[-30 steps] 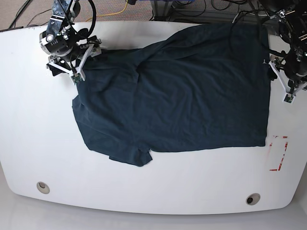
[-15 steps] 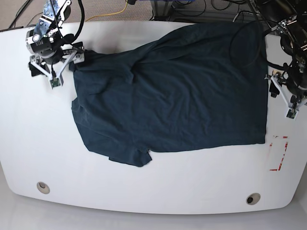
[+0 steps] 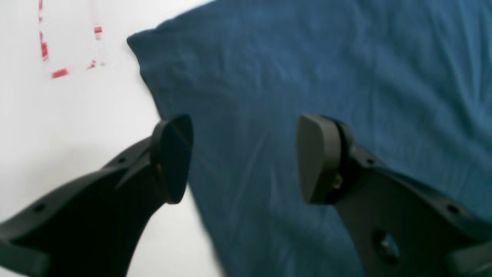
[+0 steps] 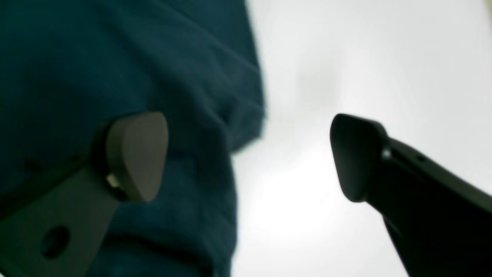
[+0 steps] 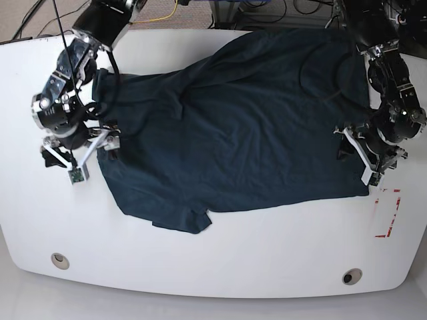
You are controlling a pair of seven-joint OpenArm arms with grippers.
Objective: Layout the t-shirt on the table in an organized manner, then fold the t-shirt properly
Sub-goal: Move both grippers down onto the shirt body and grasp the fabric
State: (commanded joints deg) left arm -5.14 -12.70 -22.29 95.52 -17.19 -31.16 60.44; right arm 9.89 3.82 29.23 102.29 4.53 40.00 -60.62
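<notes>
One t-shirt (image 5: 240, 127), dark navy, spread across the middle and far part of the white desk (image 5: 220, 260), with some wrinkles near the far left side. Two round grey grommet holes on the near edge, one at the left (image 5: 60, 260) and one at the right (image 5: 351, 276). One red tape rectangle (image 5: 387, 213) near the right edge, just beside the near right corner of the cloth.

Two arms in view. Left gripper (image 3: 246, 157) over the right edge of the t-shirt, fingers (image 3: 315, 157) spread apart and holding nothing, one over the cloth and the other over the cloth's border with the bare desk. Right gripper (image 4: 250, 157) at the left edge of the t-shirt, fingers (image 4: 138, 154) also wide apart and empty, one above the cloth, the other above white surface.

Wide free band of desk along the near side and at the left. Far edge of the shirt very close to the far edge of the desk.
</notes>
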